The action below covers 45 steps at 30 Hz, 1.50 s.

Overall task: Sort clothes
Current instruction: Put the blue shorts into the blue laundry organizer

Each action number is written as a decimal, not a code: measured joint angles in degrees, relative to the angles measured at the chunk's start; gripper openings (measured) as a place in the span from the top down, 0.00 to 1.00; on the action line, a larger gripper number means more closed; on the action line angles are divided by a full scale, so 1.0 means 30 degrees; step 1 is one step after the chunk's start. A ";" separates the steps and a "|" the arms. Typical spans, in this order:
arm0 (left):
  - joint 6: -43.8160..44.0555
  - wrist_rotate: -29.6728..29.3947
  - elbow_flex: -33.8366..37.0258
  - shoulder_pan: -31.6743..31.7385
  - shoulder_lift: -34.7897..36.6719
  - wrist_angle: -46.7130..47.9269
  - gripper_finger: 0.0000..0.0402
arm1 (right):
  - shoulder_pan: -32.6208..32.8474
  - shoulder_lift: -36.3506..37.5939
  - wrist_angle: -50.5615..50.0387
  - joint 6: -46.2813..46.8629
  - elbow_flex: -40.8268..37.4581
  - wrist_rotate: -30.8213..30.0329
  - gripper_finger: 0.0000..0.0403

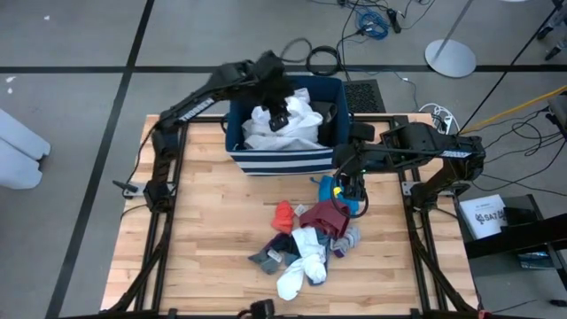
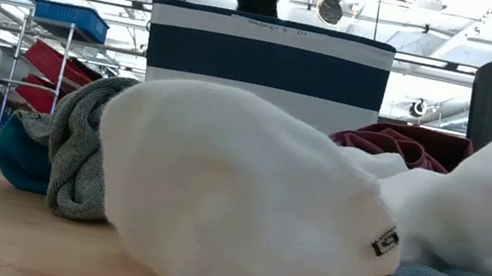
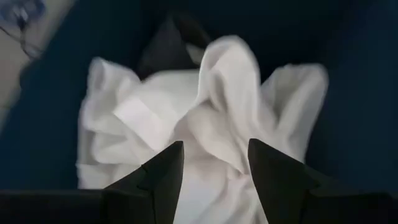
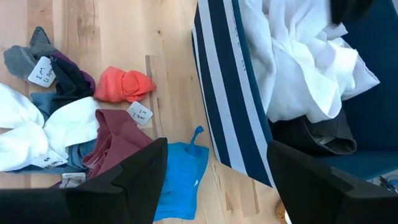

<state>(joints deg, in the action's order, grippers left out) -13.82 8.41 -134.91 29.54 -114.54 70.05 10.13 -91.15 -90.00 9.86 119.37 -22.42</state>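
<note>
- Clothes lie in two groups: a white garment [image 1: 285, 124] is bunched inside the striped bin [image 1: 283, 162], directly under the left gripper [image 3: 214, 163], and a loose pile [image 1: 306, 241] sits on the table [image 1: 213, 230] just below and beside the right gripper [image 4: 214, 171].
- Left gripper hangs over the bin with its fingers apart and nothing between them; the white folds rise right beneath the tips.
- Right gripper hovers with its fingers wide apart over the blue piece [image 4: 180, 177], which lies flat beside the bin's striped wall.
- All the pieces look light, limp and easily creased; they should sag and trail when lifted, and a neighbour may drag along.
- Best hold is probably a raised fold or ridge, not a flat spread; the blue piece offers little height, so an edge or its small tail looks the likelier spot.
- Blue piece runs lengthwise roughly along the bin wall, its thin tail pointing away from the right gripper's fingers.
- Maroon piece [image 4: 118, 140], orange piece [image 4: 124, 84] and white socks [image 4: 37, 134] are crumpled, with no clear long axis.
</note>
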 joint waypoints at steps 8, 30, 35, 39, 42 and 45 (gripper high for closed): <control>0.0245 0.0040 0.0000 0.0036 0.3038 -0.0082 0.53 | -0.0005 0.0000 -0.0005 -0.0091 0.0000 0.0002 0.35; 0.1180 0.0120 0.5829 -0.0015 1.0332 0.0869 0.53 | 0.0002 0.0292 0.0001 -0.1599 -0.0007 -0.0004 0.35; 0.1575 0.0134 1.2930 0.0029 1.4220 -0.3447 0.53 | -0.0004 0.1099 0.0295 -0.1870 -0.0058 -0.0003 0.35; 0.2738 0.0151 1.8252 0.0029 1.7466 -0.6725 0.53 | -0.0004 0.2680 0.2144 -0.2429 -0.1790 -0.0006 0.35; 0.3739 0.0525 2.1384 0.0022 1.9727 -0.8768 0.53 | -0.0036 0.4552 0.4257 -0.2733 -0.4557 0.0007 0.35; 0.5122 0.1162 2.3548 0.0022 2.1551 -1.0124 0.53 | -0.0244 0.6758 0.6800 -0.2694 -0.7993 0.0089 0.35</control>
<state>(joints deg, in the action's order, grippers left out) 1.55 11.90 -64.27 29.61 -49.88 39.68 9.39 -70.88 -69.60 1.78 95.39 -22.15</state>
